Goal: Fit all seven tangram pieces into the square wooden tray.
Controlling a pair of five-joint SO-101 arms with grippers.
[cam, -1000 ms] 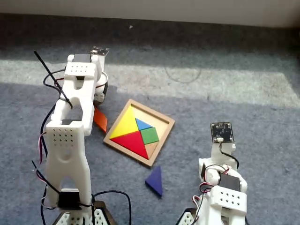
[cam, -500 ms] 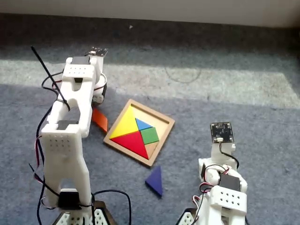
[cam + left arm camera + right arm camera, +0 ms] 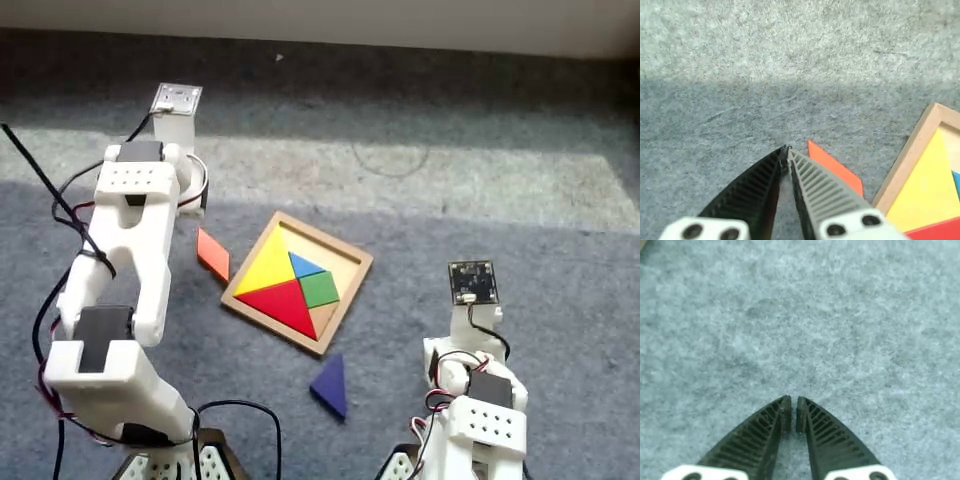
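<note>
Left arm pulled back, orange piece uncovered

Since a second ago the left arm has swung toward the frame's left, baring the orange parallelogram. It lies flat on the grey-carpeted counter, just left of the square wooden tray at mid-frame. The left gripper has its jaws clenched on nothing, near that piece. The right gripper is likewise clenched and empty. The tray holds a yellow triangle, red triangle, blue triangle and green square. A dark blue triangle lies on the counter below the tray.
</note>
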